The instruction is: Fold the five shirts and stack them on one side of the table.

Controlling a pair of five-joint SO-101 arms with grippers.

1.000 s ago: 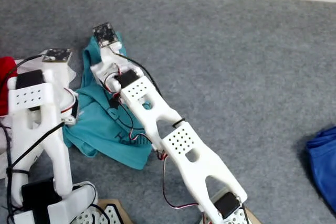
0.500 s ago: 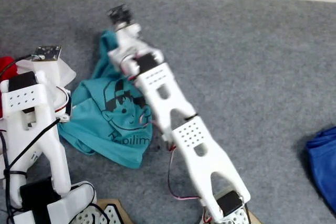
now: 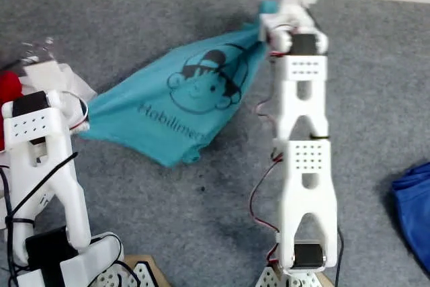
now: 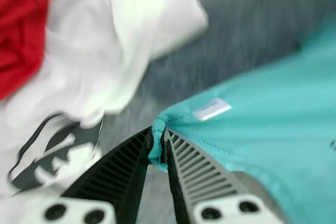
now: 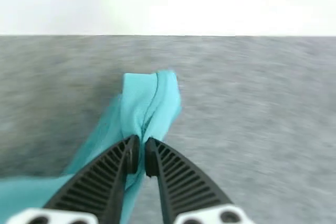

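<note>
While the red shirt [image 3: 7, 89] and white shirt [image 3: 50, 75] lie crumpled at the left of the counter [image 3: 201, 186], folding looks barely begun. Left fingers [image 4: 167, 142] pinch shut on 1 edge of the teal shirt [image 3: 181, 99], stretched mid-counter; right fingers [image 5: 148, 156] clamp the opposite end. A blue shirt [image 3: 413, 206] waits far right.

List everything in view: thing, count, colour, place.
teal shirt: one, teal with a cartoon print, stretched between both grippers above the table's left half
white shirt: one, white with dark print, left edge
red shirt: one, red, left edge, beside the white shirt
blue shirt: one, blue, right edge
table: one, grey
left gripper: black fingers shut on the teal shirt's hem
right gripper: black fingers shut on the teal shirt's far end
</note>
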